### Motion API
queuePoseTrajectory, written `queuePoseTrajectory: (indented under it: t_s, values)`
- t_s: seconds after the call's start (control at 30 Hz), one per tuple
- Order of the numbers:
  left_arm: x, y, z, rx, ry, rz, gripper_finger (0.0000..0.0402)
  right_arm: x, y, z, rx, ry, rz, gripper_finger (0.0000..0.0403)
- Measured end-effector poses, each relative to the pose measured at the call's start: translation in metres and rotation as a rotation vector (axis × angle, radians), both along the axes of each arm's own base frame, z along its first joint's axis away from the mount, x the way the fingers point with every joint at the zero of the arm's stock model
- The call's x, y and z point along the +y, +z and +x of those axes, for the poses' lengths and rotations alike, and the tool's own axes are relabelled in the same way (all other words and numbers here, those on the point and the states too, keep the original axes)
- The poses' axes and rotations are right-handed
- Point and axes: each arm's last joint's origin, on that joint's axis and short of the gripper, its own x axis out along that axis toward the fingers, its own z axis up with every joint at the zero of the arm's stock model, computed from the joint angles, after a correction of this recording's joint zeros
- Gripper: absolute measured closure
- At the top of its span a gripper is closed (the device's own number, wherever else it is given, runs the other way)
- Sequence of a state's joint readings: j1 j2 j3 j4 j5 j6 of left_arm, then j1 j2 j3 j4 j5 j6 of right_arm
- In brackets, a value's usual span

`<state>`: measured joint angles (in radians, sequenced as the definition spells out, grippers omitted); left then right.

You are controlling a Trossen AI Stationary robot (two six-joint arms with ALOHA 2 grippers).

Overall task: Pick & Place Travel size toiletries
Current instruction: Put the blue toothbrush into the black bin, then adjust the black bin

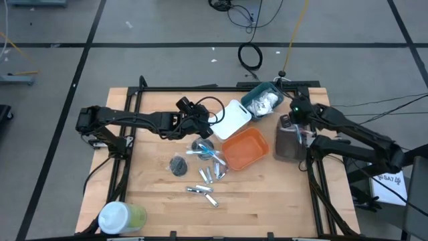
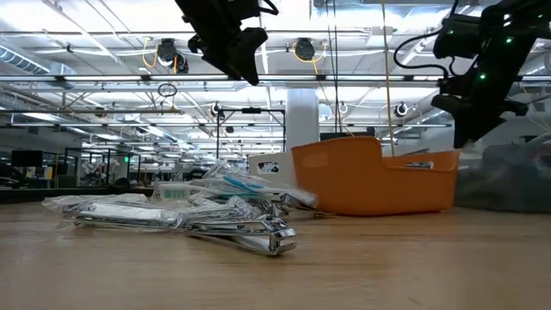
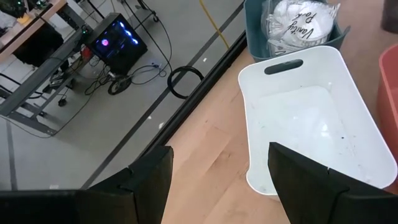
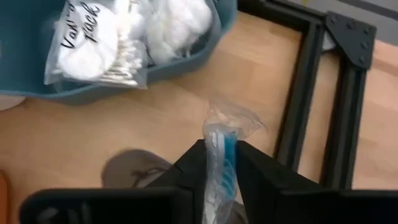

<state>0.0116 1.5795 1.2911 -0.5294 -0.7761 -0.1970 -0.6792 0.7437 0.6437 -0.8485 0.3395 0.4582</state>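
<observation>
The travel size toiletries lie in a loose pile on the table: small silver nail clippers, clear-wrapped blue-white sticks (image 1: 204, 152) and a dark grey round disc (image 1: 178, 165). In the low view the silver nail clippers lie nearest the camera. My left gripper (image 1: 202, 127) hovers open over the table at the white bin's (image 3: 298, 118) edge and holds nothing (image 3: 221, 168). My right gripper (image 4: 221, 149) is raised beside the teal bin (image 4: 124, 81) and is shut on one clear-wrapped blue-white stick (image 4: 219, 155). In the high view it (image 1: 294, 115) sits between the teal and dark bins. My right gripper pinches the clear-wrapped blue-white stick between its two fingers (image 4: 255, 165). The stick lies along the fingers. The crinkled clear end of its wrapper (image 4: 231, 121) sticks out past the fingertips. The stick is lifted clear of the wooden table.
An orange bin (image 1: 244, 148) stands right of the pile, and a dark bin (image 1: 289, 139) beyond it. The teal bin (image 1: 263, 99) holds white packets. A large white-and-green cylinder (image 1: 120, 217) stands at the near left corner. A black frame rail (image 4: 305, 106) edges the table.
</observation>
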Motion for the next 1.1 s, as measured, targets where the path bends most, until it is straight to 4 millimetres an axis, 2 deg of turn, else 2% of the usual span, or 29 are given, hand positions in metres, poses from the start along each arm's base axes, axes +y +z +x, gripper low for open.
queuePoseTrajectory:
  t_s: [0.23, 0.33, 0.53, 0.73, 0.93, 1.1]
  values:
    - [0.001, 0.000, 0.000, 0.002, 0.002, 0.002, 0.0144, 0.002, 0.002, -0.002, -0.015, -0.002, -0.004, 0.0325]
    - [0.001, 0.000, 0.000, 0.002, 0.002, 0.002, 0.0144, 0.002, 0.002, 0.001, -0.052, 0.061, 0.019, 0.0320]
    - [0.002, 0.000, 0.000, 0.002, 0.005, 0.002, 0.0144, 0.003, 0.001, 0.010, -0.187, 0.212, 0.089, 0.0278]
    - [0.002, 0.000, 0.000, 0.004, 0.003, 0.004, 0.0144, 0.008, -0.015, 0.011, -0.163, 0.259, 0.136, 0.0235]
    - [0.002, 0.000, 0.000, 0.010, -0.001, 0.008, 0.0144, 0.012, -0.005, 0.016, -0.263, 0.316, 0.046, 0.0211]
    - [0.002, 0.000, 0.000, 0.009, 0.000, 0.007, 0.0144, 0.020, 0.012, 0.021, -0.429, 0.504, -0.026, 0.0209]
